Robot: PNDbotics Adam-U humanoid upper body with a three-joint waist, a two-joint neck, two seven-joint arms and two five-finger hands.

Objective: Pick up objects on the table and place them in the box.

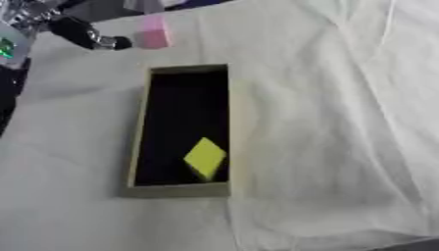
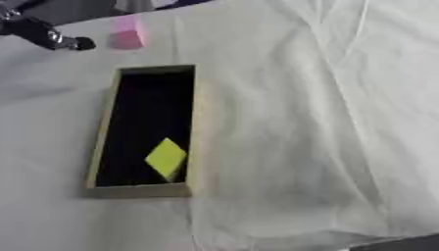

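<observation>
Up at about ten o'clock the robot's left hand [image 1: 90, 37] comes in from the corner, a dark finger with a silver joint stretched out toward the right. Its tip sits just beside the pink block [image 1: 154, 33], perhaps touching it; I cannot tell from here. The finger looks straight rather than curled, and the hand has nothing in its hold as far as I can see, though most of it is cut off by the edge of the view.

The pink block stands on the white cloth [image 1: 343, 122] at around eleven o'clock, outside the box and just beyond its far end. So that one is not yet put away.

Moving right, the box [image 1: 135, 142] lies lengthways in the middle of the table, a long tan tray with a dark inside. Down at its six o'clock end a yellow block [image 1: 205, 158] rests on the floor of the box, turned corner-on so it reads as a diamond. That piece, I would say, is done.

Further right, toward three o'clock, there is only rumpled cloth, with no other objects showing. The right hand is nowhere in sight.

By my reckoning the job is roughly half finished: one block in, one pink block left to grasp and carry over the far wall
</observation>
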